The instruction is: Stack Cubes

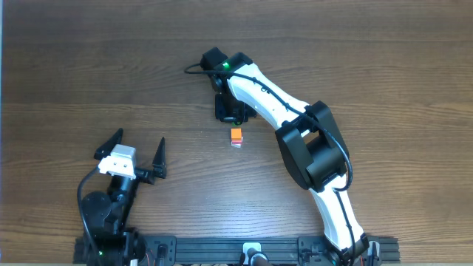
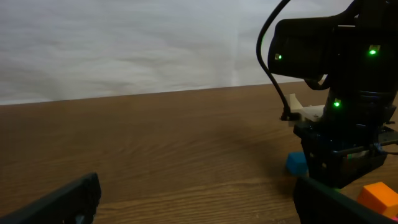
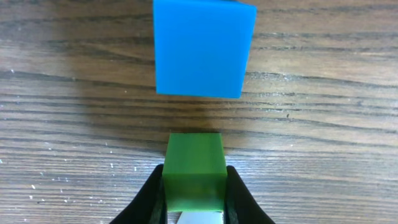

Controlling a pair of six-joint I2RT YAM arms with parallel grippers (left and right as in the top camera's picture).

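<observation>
Green cube (image 3: pixel 194 171) is pinched in your right gripper (image 3: pixel 194 180), one finger on each side face, and the grip looks square. Blue cube (image 3: pixel 204 46) sits flat on the table (image 1: pixel 384 74) just beyond the fingertips, with a strip of bare wood between the two, so they're not touching.

Risks as I read them:
- Height. The left wrist view has the right gripper low, close to the table. Drive forward without lifting first and green probably bulldozes blue instead of landing on it.
- Grip. The fingers hold the upper part of green. It could pivot on touchdown if you come down tilted.
- Alignment. Green sits a bit left of blue's centre in the wrist view. Release off-centre and it may tip off the edge.
- Orange cube (image 1: pixel 236 134) lies on the near side of the right gripper, close by. A wide retract could clip it.

Left gripper (image 1: pixel 140 139) is parked near-left, fingers spread wide, holding nothing, well apart from the cubes.
</observation>
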